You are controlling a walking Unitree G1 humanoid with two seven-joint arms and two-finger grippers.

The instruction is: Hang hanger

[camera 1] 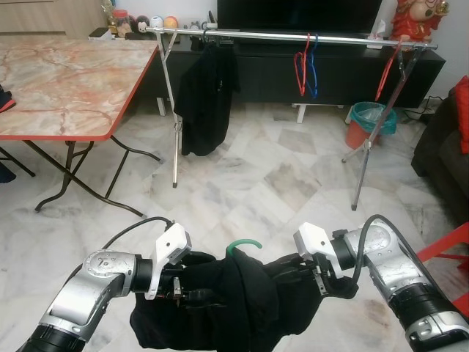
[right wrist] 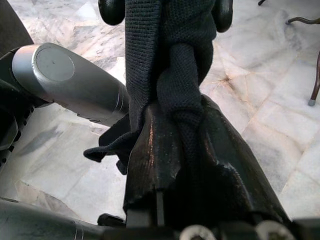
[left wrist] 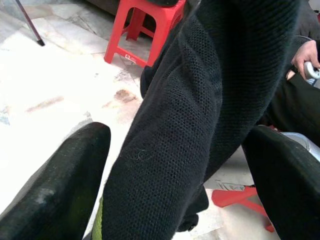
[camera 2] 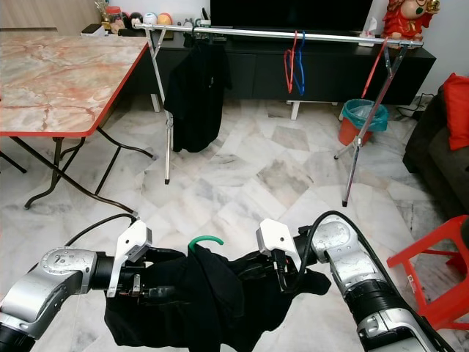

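Down low, close before the robot, a black garment (camera 1: 227,304) on a green hanger (camera 1: 242,245) is held up between the two grippers above the marble floor (camera 1: 271,176). From the head views the hanger's hook curls up out of the bunched cloth, its open end turned to the robot's right, and the garment's long axis runs side to side from one gripper to the other. The left gripper (camera 1: 192,295) is buried in the cloth on the left and the right gripper (camera 1: 297,270) on the right.

The left wrist view adds what the head views hide: its two black fingers (left wrist: 65,185) stand well apart, with a fold of knit cloth hanging between them; whether they pinch anything I cannot tell. That view also catches a red stool (left wrist: 145,25) and a person's hand (left wrist: 304,56) at the edge. The right wrist view shows its fingers closed tight on a twisted rope of the garment.

Farther off, the head views show a clothes rail (camera 1: 293,35) with a black shirt (camera 1: 207,99), red and blue hangers (camera 1: 306,64), a marble-top table (camera 1: 66,81) and a bin (camera 1: 366,121).
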